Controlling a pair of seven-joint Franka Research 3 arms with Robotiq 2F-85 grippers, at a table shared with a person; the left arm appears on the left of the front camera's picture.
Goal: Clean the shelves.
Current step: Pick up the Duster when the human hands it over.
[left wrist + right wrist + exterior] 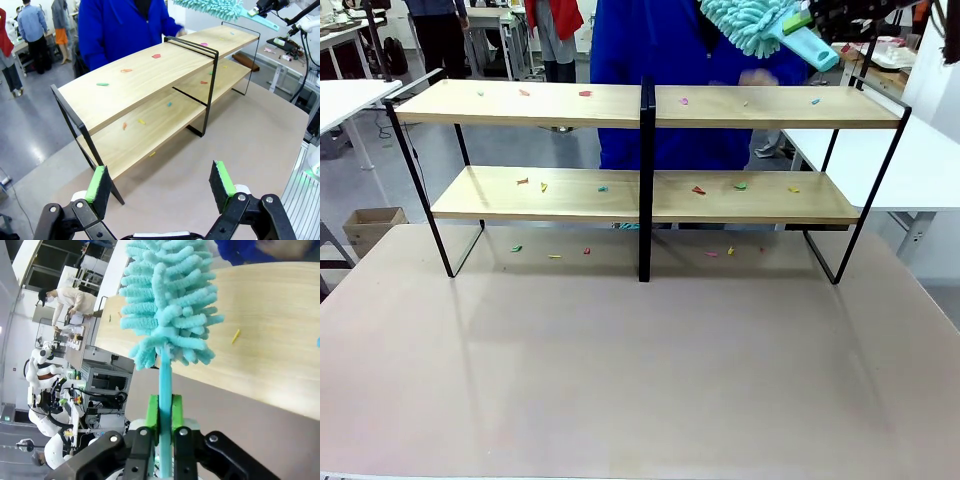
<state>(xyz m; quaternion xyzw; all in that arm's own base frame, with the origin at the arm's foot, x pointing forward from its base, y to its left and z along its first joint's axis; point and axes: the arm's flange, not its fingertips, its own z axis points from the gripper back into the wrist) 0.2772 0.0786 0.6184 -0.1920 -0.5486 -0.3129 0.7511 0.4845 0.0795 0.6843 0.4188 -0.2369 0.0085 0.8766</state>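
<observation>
Right wrist view: right gripper (164,415) is clamped on the handle of the teal duster (170,305), fluffy head pointing away from the wrist. The shelves (520,103) sit at the table's back edge, long axis left-right. The duster head hangs above their right end, apparently clear of the wood. Coloured scraps (585,93) dot both tiers. Left gripper (160,182) has jaws wide and empty, off the left end. Right arm is nearer, so the sweep likely runs right-to-left.
</observation>
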